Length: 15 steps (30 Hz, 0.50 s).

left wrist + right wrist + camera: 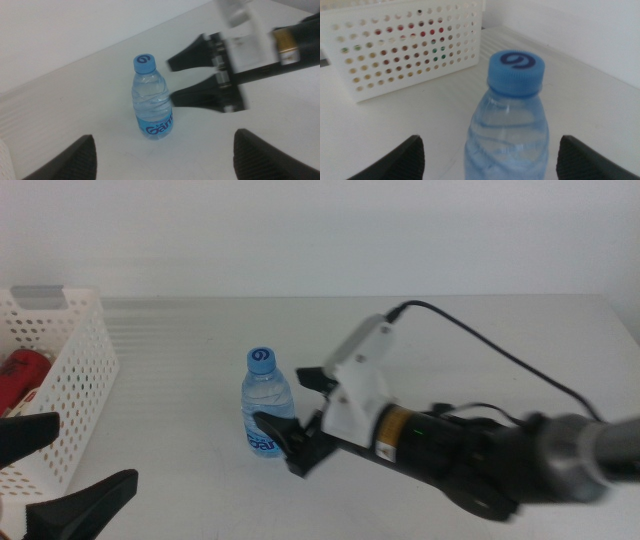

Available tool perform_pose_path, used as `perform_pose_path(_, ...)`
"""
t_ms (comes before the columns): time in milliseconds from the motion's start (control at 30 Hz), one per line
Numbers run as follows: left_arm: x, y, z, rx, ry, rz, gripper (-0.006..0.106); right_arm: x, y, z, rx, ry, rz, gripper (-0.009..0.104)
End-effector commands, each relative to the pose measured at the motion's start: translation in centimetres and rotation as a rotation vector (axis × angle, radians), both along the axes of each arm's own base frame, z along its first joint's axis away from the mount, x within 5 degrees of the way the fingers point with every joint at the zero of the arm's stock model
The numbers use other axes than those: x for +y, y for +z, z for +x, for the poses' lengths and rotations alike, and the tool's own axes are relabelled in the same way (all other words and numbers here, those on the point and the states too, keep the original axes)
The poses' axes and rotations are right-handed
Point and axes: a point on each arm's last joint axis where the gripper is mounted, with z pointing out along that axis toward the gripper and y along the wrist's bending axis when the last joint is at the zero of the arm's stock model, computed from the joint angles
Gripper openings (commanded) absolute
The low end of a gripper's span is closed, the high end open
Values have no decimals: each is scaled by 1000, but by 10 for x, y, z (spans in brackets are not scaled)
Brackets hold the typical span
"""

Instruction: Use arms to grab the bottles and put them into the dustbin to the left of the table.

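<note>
Reaching in from the right, the right gripper (290, 412) stands wide open just short of the water bottle (268, 404), holding nothing; the bottle stands on the table (180, 340) near the basket (70, 395). Closing off-centre could tip it. The left gripper (60, 470), open and seemingly empty, waits by the basket.

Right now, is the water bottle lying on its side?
No, the water bottle stands upright on the table, blue cap up, just beyond the right gripper's open jaws.

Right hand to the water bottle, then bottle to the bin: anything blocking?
Nothing visible. The right hand is open with the small clear blue-capped water bottle at its jaws. Bare white tabletop lies between bottle and white perforated plastic basket; the left hand waits nearby, open.
</note>
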Motion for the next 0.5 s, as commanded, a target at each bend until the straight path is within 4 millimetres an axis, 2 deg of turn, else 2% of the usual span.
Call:
perform_pose_path(0,-2,15,1,-75,-4,-62,90,-14,39,-13,-105,0,107,74)
perform_pose_path(167,-2,15,1,-75,-4,-62,90,-46,62,-48,-123,-20,138,74)
perform_pose_path(300,-2,15,1,-75,-4,-62,90,-73,84,-77,-135,-27,92,74)
perform_pose_path(467,-2,15,1,-75,-4,-62,90,-110,117,-102,-44,-159,70,73)
